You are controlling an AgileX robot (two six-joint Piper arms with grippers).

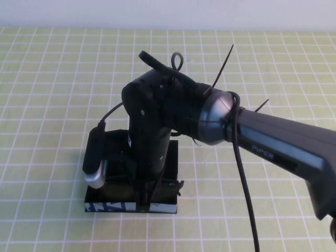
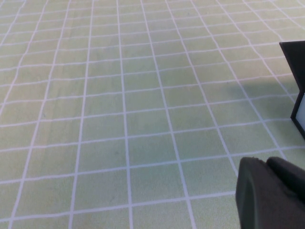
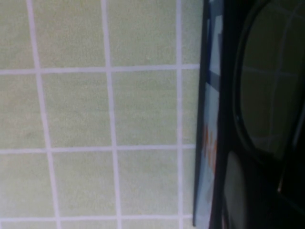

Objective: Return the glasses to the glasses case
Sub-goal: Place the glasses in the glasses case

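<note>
The glasses case [image 1: 118,207] lies open near the table's front, its blue, white and orange printed side facing me. My right gripper [image 1: 143,201] points straight down into it, and the arm hides most of the inside. In the right wrist view a black-rimmed lens of the glasses [image 3: 267,86] sits close against the gripper, just inside the case's printed wall [image 3: 211,143]. The gripper looks shut on the glasses. My left gripper [image 2: 272,191] is shut and empty, low over the mat beside a corner of the case [image 2: 296,67].
A green mat with a white grid [image 1: 58,79] covers the table on all sides of the case. The right arm's black cable [image 1: 245,189] hangs down in front. A white wall [image 1: 168,10] runs along the back.
</note>
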